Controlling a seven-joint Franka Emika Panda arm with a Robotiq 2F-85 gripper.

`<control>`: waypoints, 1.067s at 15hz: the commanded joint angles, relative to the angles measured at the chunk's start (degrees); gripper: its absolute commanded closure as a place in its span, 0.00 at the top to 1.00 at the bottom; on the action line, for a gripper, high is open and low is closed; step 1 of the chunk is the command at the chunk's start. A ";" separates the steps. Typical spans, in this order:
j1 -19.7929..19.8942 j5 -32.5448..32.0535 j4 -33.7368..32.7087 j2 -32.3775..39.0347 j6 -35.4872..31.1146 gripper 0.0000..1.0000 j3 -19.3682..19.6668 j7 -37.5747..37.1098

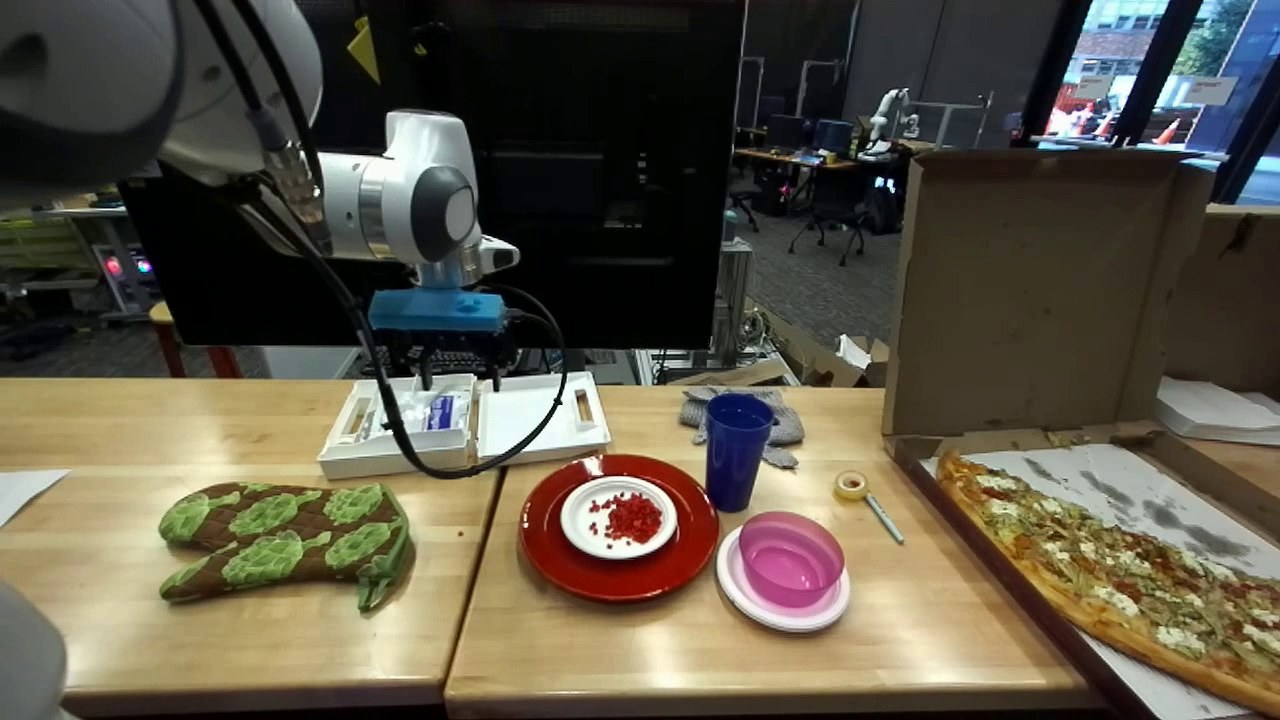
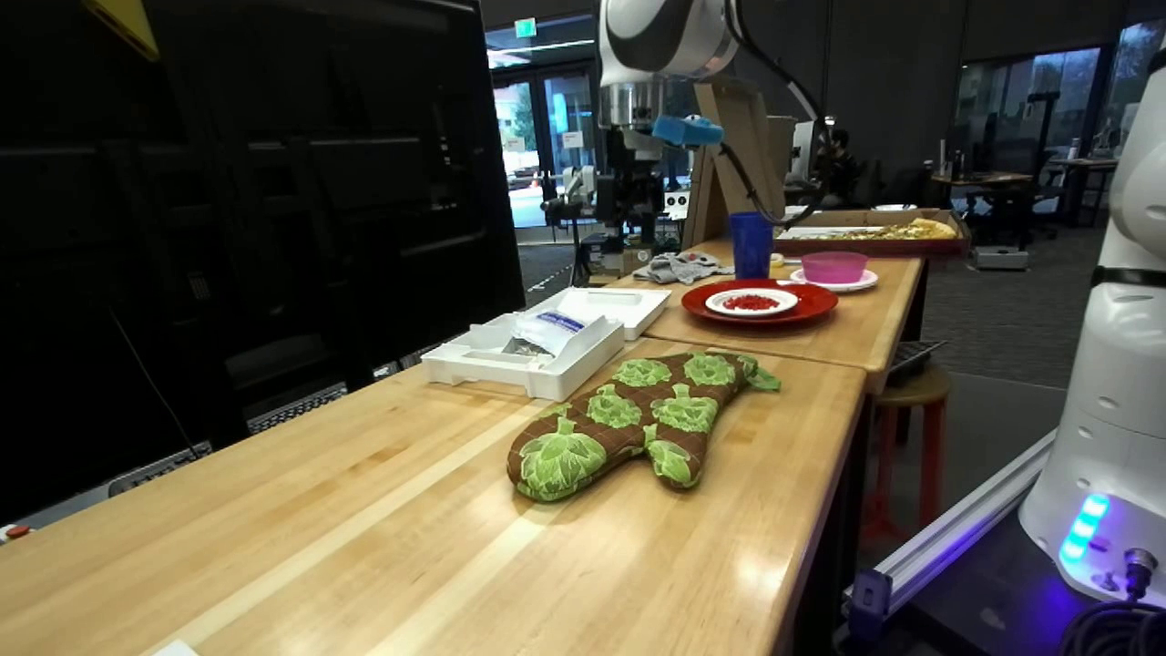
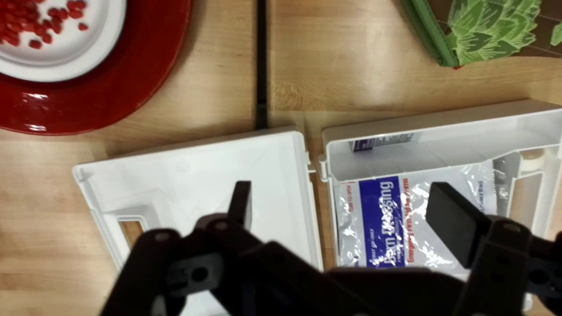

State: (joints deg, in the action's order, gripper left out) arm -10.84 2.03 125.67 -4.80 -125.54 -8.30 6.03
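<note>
Two hinged halves of a white case (image 3: 281,175) lie spread flat near the far edge of the tabletop (image 1: 250,430); a burn-dressing packet (image 3: 382,224) sits in the deeper half; the gripper (image 3: 349,210) hangs above with its jaws wide apart, holding nothing; as I judge it, the case is already fully unfolded, while nothing in it is gripped yet.

Dressing packet (image 3: 381,224): smallest print too fine for me to read; lower edge hidden behind the tool (image 3: 344,204). Wrist view crops the white case (image 3: 421,123) and oven mitt (image 3: 494,30) at right, red plate (image 3: 131,74) at left. In an exterior view, grey cloth (image 1: 789,424) partly masked by the blue cup (image 1: 735,460); pizza (image 1: 1120,570) cut off by the edge.
</note>
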 commanded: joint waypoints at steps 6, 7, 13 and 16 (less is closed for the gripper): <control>0.32 -1.32 -0.68 0.07 1.57 1.00 -0.69 -1.42; -0.12 0.97 -0.38 0.02 1.35 1.00 -0.55 3.58; -0.53 2.25 1.99 -1.05 3.87 1.00 -0.33 24.24; -0.54 0.67 3.35 -1.74 4.81 1.00 -0.26 32.81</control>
State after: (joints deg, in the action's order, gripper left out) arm -11.15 3.88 127.22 -4.61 -122.16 -8.71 31.37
